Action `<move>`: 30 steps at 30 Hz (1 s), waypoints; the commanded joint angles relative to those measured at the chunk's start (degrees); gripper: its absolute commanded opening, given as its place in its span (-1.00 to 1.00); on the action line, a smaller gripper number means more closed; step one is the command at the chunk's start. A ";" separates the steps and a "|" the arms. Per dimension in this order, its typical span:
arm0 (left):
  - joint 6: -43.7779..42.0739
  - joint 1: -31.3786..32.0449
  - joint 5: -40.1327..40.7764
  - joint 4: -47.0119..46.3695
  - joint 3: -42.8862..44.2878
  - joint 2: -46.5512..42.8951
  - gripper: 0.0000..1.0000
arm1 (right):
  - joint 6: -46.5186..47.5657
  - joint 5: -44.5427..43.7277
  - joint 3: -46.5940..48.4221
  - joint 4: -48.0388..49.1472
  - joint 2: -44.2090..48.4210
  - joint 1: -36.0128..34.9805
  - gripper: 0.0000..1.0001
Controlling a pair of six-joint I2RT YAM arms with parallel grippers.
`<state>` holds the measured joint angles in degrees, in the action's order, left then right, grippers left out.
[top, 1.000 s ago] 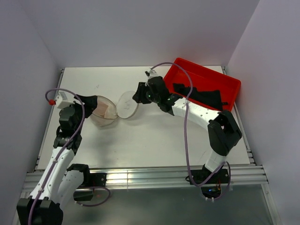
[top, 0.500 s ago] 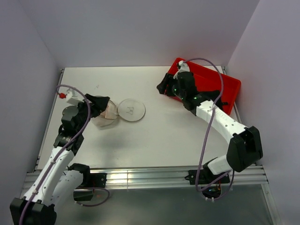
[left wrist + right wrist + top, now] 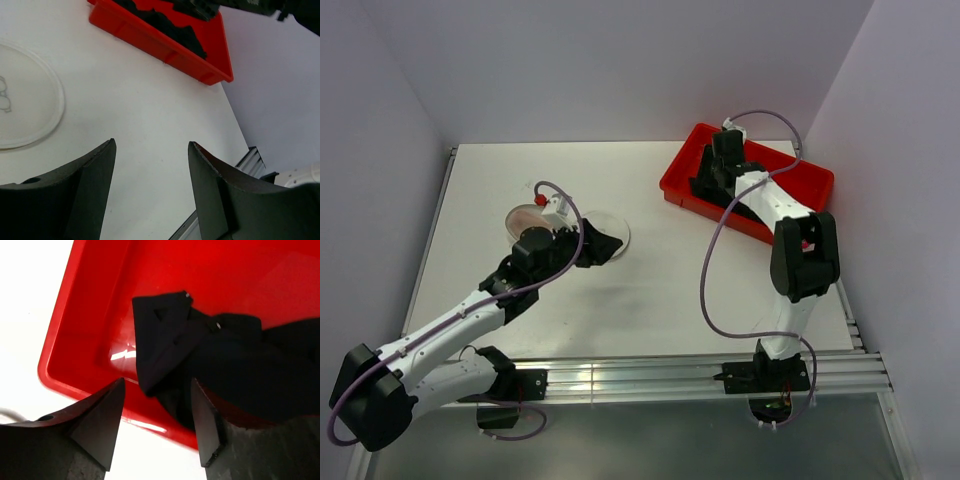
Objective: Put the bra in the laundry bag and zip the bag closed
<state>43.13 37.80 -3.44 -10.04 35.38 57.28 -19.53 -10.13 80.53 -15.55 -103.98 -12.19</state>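
Note:
The laundry bag (image 3: 523, 214) lies open on the white table, a whitish mesh dome with the pale pink bra (image 3: 527, 220) showing inside it, partly hidden by my left wrist. Its round flat mesh flap (image 3: 617, 226) lies to the right and also shows in the left wrist view (image 3: 22, 102). My left gripper (image 3: 604, 246) is open and empty, high over the flap's near edge; in its wrist view (image 3: 152, 145) only bare table lies between the jaws. My right gripper (image 3: 704, 186) is open and empty over the red tray's left end (image 3: 157, 382).
A red plastic tray (image 3: 817, 183) sits at the back right with a black garment (image 3: 760, 207) in it, seen close in the right wrist view (image 3: 220, 360). The tray also shows in the left wrist view (image 3: 150, 42). The table's metal front rail (image 3: 650, 375) runs along the near side.
My left gripper has left the bag's left side and swung right over the flap. My right gripper has gone from the flap to the red tray. The flap lies flat.

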 commanded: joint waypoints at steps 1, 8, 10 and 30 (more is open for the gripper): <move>-2.62 1.75 -1.04 -4.02 1.89 0.29 0.31 | 2.57 0.54 7.18 -4.22 -3.32 0.32 0.23; -2.88 2.01 -0.34 -4.37 0.05 -0.14 0.30 | 1.51 2.57 8.85 -5.19 -8.25 0.32 0.05; -3.06 2.01 0.62 -3.67 -0.13 -0.50 0.30 | 0.81 2.83 8.85 -5.54 -9.04 0.32 0.02; -5.25 2.01 3.09 -0.07 0.13 -2.70 0.31 | -3.23 -1.38 -8.36 12.91 21.87 0.94 -1.00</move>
<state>39.59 39.64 -1.02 -9.54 34.98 55.07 -21.65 -9.41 74.81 -12.01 -95.13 -11.64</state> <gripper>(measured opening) 0.654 0.009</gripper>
